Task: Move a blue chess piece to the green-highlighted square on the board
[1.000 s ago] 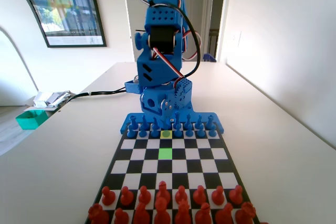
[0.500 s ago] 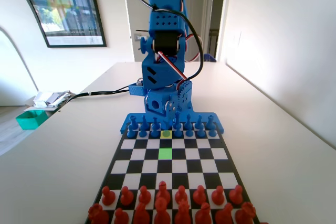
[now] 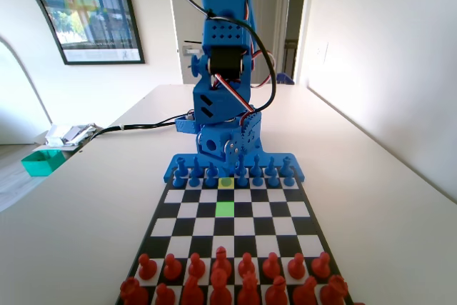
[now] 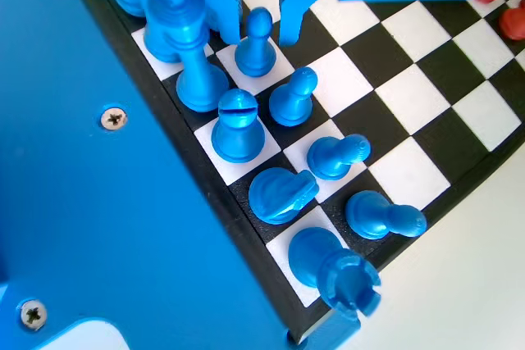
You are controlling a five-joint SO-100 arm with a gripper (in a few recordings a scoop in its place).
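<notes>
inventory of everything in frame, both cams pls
board: 1, black and white checks, centre of table, joined to the blue base at the far end
green-highlighted square: 1, lime green, middle file, fixed view
yellow square: 1, pale yellow, two squares beyond the green one
blue chess piece: 1 pawn, blue, standing between the claw's jaws in the wrist view
other blue pieces: two rows, blue, far end of board by the arm
red pieces: two rows, red, near end in fixed view
table: 1, white
green tray: 1, teal green, left of table
framed poster: 1, dark frame, left wall
claw: 1, blue, jaws apart either side of the pawn's head, not visibly gripping
</notes>
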